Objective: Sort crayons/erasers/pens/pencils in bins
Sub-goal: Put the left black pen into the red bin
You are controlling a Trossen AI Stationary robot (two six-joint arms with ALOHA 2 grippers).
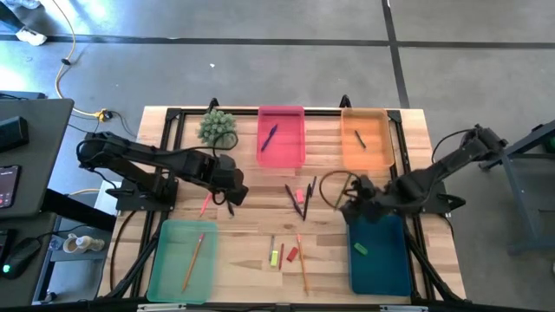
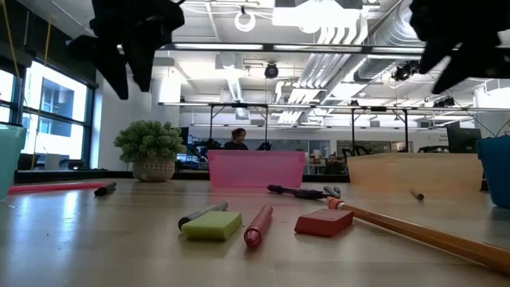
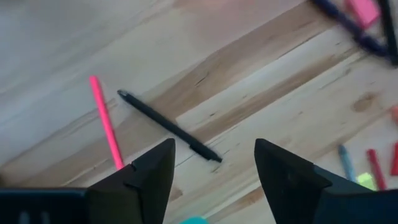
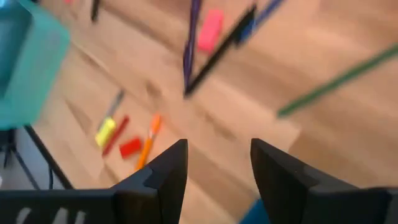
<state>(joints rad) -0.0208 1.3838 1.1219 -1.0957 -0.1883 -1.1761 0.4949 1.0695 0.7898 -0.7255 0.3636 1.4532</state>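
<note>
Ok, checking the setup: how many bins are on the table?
4: pale green bin front left, pink bin back centre, orange bin back right, dark blue bin front right.

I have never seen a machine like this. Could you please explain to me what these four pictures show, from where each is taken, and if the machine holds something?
It is a robot with two dark arms at a wooden table. Each arm ends in a two-finger gripper. One picture looks straight down from above, one looks level across the tabletop, and two come from cameras on the arms' wrists.

From above, the left gripper hangs over a black pen and a pink pencil. The right gripper is near the dark blue bin, which has a green eraser in it. Both grippers are open and hold nothing.

There are also a pale green bin, a pink bin and an orange bin. Loose pens, an orange pencil, a yellow-green eraser and a red eraser lie in the middle. A small potted plant stands at the far edge.
</note>
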